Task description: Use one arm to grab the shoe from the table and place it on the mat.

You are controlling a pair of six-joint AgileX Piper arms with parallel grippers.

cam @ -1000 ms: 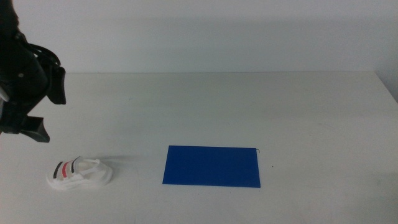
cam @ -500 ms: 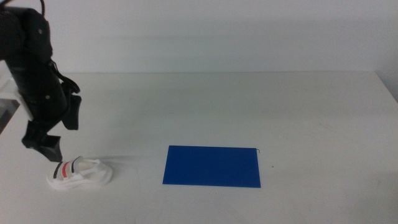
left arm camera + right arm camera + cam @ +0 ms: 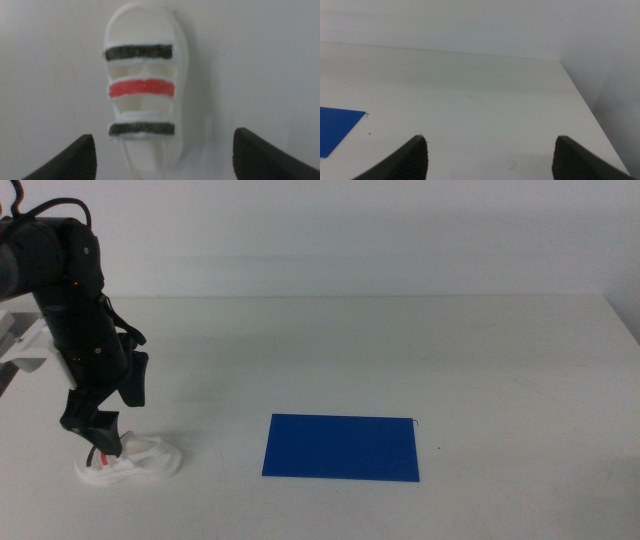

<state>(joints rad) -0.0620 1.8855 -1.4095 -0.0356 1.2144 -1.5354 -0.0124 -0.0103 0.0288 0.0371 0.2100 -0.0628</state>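
A plain white table [image 3: 400, 350] fills the room's foreground, backed by a bare pale wall. On it lies a flat dark-blue mat [image 3: 341, 447], near the front edge and about the middle of the table's width; nothing lies on the mat, and the stretch of table between it and the shoe is bare. The shoe [image 3: 135, 463], small and white with a chunky sole, sits at the front left of the table, well apart from the mat. The left arm [image 3: 75, 310], black and jointed with cables looped on top, reaches in from the left and bends steeply down, so that the left gripper [image 3: 100, 445] points at the table right over the shoe's straps, hiding part of it from the middle view. From the left wrist, the shoe [image 3: 142, 95] shows between the two spread jaws, its black, red and black straps crossing it; the jaws stand wide on either side and do not touch it. The right gripper [image 3: 490, 160] waits off to the table's right side, jaws also wide apart, holding nothing, with a corner of the mat [image 3: 337, 127] in its sight.
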